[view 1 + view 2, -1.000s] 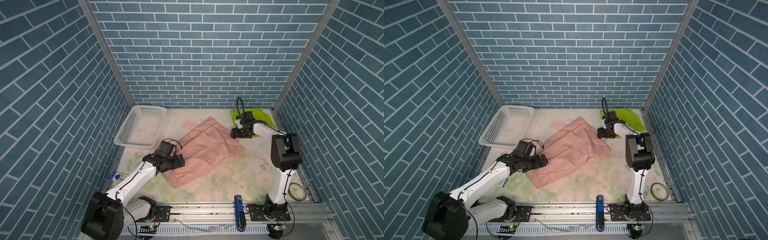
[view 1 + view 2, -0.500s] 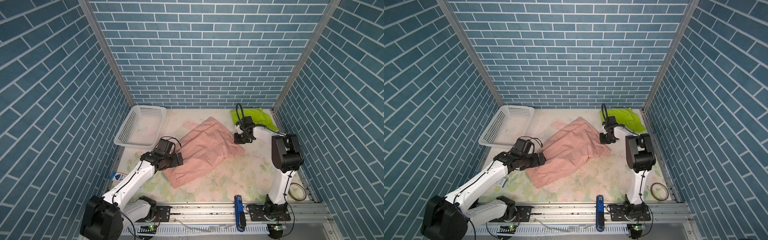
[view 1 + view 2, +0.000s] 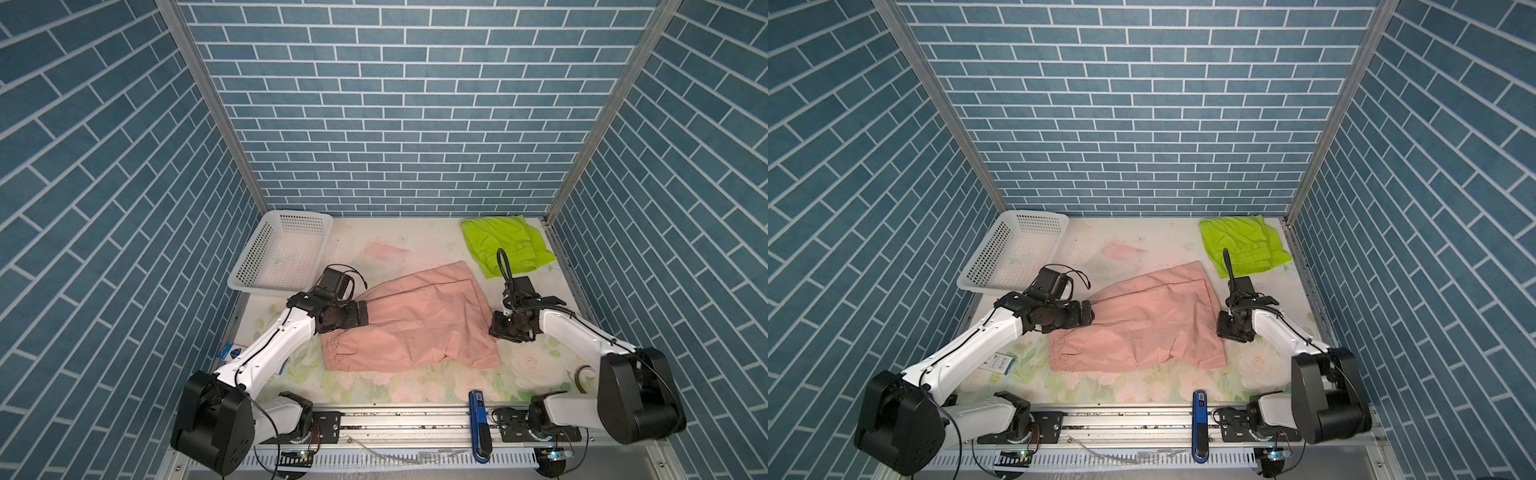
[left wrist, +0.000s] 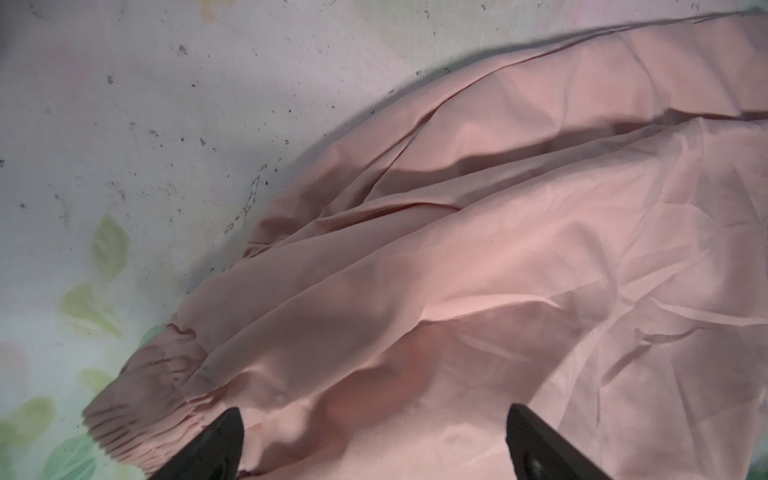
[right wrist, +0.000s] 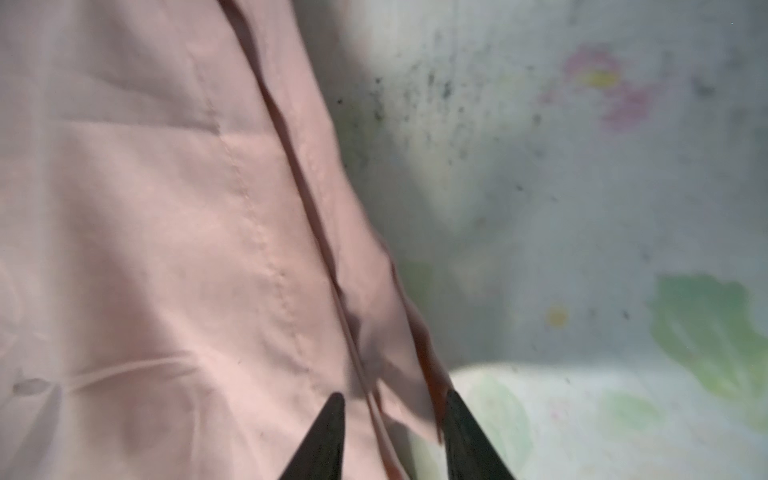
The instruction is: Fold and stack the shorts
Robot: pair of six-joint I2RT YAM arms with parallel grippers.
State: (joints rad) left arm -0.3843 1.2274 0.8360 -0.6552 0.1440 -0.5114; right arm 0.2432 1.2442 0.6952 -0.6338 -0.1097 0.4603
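Your left gripper (image 4: 374, 411) gapes wide over the pink shorts (image 3: 409, 324) at the waistband. Your right gripper (image 5: 395, 399) is narrow, straddling their hem. Pink shorts lie folded in half beside the basket (image 3: 266, 287). Green shorts (image 3: 505, 243), well apart from it, look folded. Stacking's left.

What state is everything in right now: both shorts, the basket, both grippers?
pink shorts: folded in half, leg over leg, wrinkled.
green shorts: lying in the far right corner, apart from the pink pair, not stacked.
basket: upright, no shorts in it.
left gripper: open, over the waistband end of the pink shorts.
right gripper: open, one jaw on either side of the pink hem edge.
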